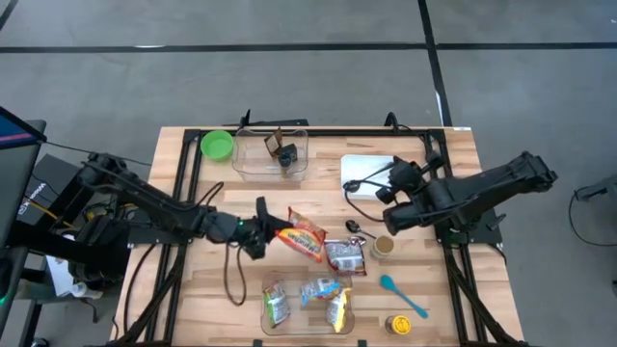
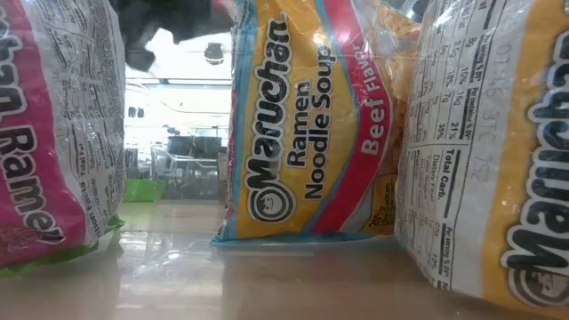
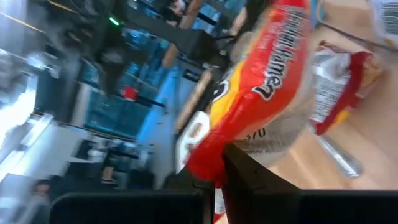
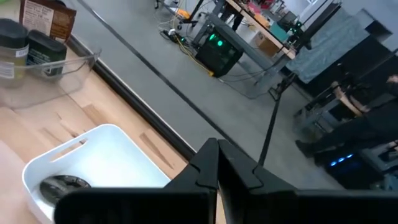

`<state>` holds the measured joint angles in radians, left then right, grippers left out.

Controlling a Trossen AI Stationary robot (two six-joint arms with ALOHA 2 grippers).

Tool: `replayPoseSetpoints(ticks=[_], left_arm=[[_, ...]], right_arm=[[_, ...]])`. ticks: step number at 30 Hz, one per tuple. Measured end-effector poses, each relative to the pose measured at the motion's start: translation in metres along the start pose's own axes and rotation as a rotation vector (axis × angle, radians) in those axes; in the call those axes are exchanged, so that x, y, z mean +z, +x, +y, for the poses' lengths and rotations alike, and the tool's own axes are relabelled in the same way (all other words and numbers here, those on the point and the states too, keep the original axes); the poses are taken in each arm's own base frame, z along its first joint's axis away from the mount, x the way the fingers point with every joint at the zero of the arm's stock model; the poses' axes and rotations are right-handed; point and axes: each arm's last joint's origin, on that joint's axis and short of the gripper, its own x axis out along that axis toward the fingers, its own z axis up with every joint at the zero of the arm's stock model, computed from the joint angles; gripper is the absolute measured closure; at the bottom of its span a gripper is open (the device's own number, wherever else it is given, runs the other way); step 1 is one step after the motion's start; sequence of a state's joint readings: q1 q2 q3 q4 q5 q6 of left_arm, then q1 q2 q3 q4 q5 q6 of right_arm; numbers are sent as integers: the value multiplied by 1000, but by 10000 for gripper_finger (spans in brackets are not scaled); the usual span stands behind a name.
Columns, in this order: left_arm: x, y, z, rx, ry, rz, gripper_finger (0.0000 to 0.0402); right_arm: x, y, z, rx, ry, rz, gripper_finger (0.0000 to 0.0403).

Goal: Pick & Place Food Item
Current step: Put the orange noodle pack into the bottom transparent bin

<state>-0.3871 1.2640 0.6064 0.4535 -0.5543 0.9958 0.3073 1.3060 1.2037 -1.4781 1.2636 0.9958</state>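
Centrally on the table (image 1: 193,289), the left gripper (image 1: 273,231) has its fingers pinched on one end of an orange-red ramen pack (image 1: 302,236), which slants away from it toward mid-table; in the left wrist view the pack's (image 3: 261,87) crimped edge sits clamped between the dark fingers (image 3: 249,177). Just beside that pack lies a second packet (image 1: 345,254), red and white, flat on the wood.

Near the front edge a clear tray (image 1: 308,306) holds three more ramen packs (image 1: 307,301) standing on edge; the low view looks out from among them, with a beef-flavour pack (image 2: 307,124) in the middle.

At the back, a clear bin (image 1: 271,154) holds a brown pouch (image 1: 273,144) and dark jars (image 1: 286,157). A green bowl (image 1: 217,146) sits just beside it. A white basin (image 1: 366,173) toward the right has a dark round thing (image 4: 62,186) lying inside.

The right gripper (image 1: 393,220) hovers over the basin's right edge, fingers pressed together and holding nothing. Near it rest a small brown cup (image 1: 384,247) and a spoon (image 1: 355,227); further forward lie a blue spatula (image 1: 401,294) and a yellow-lidded jar (image 1: 399,325).
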Motion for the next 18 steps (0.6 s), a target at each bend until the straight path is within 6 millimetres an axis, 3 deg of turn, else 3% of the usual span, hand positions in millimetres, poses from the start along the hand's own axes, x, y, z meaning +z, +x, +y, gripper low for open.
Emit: replayPoseSetpoints(ticks=[10, 18], left_arm=[[31, -27, -10, 30, 133, -80, 397], [51, -39, -6, 81, 118, -70, 397]], right_arm=[[0, 6, 19, -59, -36, -45, 403], [-1, 16, 30, -101, -78, -22, 403]])
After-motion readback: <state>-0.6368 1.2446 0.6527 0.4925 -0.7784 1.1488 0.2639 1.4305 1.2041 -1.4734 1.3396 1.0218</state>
